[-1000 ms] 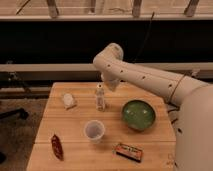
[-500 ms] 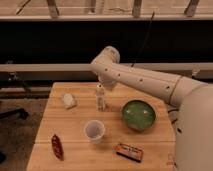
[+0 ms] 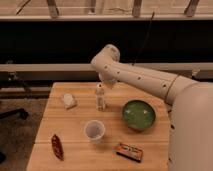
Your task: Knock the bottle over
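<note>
Gripper [image 3: 106, 80] was parked over the back middle of the table [image 3: 75, 125], hanging off the end of that fat white arm [image 3: 145, 79] that came in from your right. Honestly couldn't tell you whether it was clenched or released, so I'm not calling it. You had the bottle [image 3: 100, 97] standing upright just below it and a hair to the side toward the camera's left, cap up; whether the two touched I couldn't tell.

Rest of the layout, going off the gripper:
- crumpled white thing [image 3: 69, 101] off to the camera's left of it, near the bottle but apart from it
- cup [image 3: 94, 131] well below it toward the front, upright, mouth open
- green bowl [image 3: 139, 114] below and to the camera's right, sitting under the arm
- red packet [image 3: 57, 146] way down at the front left corner
- dark snack bar [image 3: 129, 151] at the front, on the camera's right of the cup
</note>
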You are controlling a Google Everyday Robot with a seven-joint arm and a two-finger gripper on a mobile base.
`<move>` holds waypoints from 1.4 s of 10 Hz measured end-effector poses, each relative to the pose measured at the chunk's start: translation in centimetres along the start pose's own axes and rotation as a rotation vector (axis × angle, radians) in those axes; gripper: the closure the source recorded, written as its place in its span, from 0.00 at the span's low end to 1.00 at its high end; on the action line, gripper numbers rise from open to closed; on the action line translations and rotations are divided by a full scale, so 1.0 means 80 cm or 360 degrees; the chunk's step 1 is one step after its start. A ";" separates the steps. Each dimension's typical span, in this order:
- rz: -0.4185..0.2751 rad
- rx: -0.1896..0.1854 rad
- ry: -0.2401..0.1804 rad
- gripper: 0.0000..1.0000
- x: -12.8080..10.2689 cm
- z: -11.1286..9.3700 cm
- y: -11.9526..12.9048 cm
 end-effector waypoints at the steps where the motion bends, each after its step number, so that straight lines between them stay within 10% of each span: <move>1: 0.0008 -0.0001 -0.0004 0.98 0.003 0.002 -0.001; 14: -0.0304 0.0088 -0.0082 0.98 -0.082 -0.018 -0.049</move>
